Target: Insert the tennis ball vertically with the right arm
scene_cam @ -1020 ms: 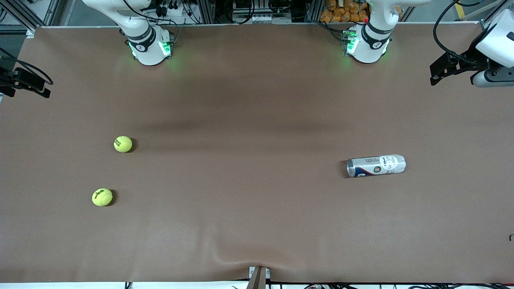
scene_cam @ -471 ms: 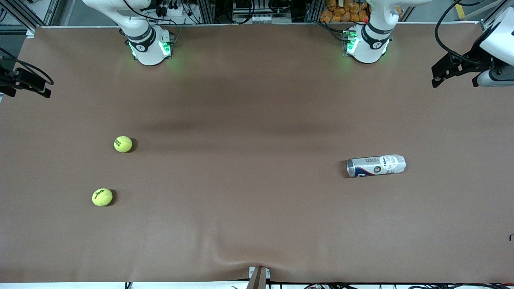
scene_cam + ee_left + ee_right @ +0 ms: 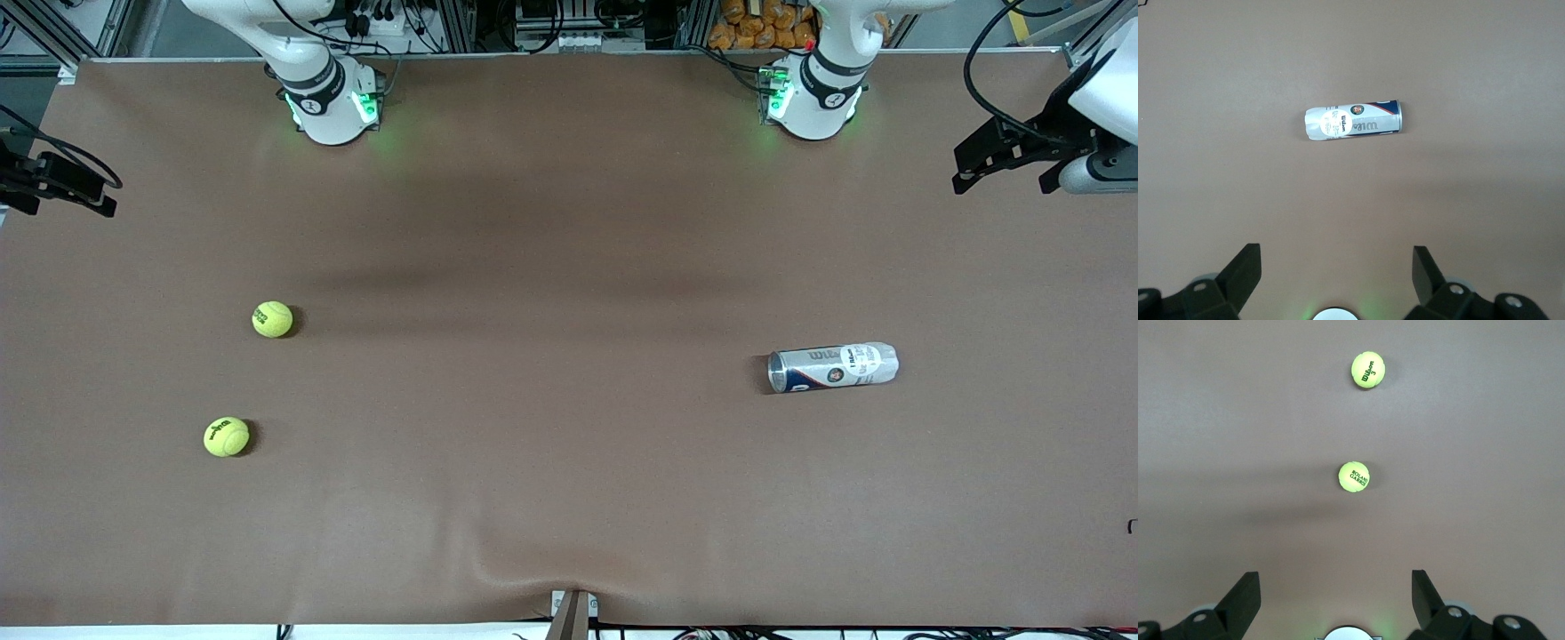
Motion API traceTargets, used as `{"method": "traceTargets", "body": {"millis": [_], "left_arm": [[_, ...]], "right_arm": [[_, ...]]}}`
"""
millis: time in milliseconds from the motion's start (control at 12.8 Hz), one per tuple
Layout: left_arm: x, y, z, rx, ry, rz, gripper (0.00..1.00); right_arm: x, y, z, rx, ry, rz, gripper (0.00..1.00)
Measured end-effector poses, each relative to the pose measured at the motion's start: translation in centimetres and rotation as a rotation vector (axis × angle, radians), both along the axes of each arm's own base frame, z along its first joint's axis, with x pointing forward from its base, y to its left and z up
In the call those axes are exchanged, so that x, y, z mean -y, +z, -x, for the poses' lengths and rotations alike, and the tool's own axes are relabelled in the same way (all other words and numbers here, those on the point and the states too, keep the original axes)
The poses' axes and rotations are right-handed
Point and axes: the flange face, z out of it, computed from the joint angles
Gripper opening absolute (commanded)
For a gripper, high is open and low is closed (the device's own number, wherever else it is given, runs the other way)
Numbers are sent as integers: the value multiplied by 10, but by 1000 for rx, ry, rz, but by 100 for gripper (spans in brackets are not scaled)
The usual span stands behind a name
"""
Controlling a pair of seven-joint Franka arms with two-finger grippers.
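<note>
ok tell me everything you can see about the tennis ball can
The tennis ball can is a slim cylinder with a silvery, white and dark blue Wilson label, plastic by its look. It lies on its side on the brown table, toward the left arm's end, its round metallic-rimmed end facing the right arm's end. Whether that end is open cannot be told. Nothing but the table touches it.

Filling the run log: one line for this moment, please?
phase: pre-grasp | right gripper: open, high over two tennis balls | left gripper: open, high over can | can: on its side | held: nothing
</note>
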Motion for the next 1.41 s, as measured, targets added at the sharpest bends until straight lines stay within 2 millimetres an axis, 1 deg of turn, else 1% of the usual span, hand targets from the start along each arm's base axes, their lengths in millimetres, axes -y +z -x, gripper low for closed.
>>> {"method": "traceTargets", "body": {"millis": [549,1412], "left_arm": [[4,-8,-2,-16,-8,0,100],[12,-23,-2,-48,-23,-4,100]], "right_arm": [[0,-18,-1,-37,-1,-3,100],[0,-26,-1,-54,-1,-7,100]]}}
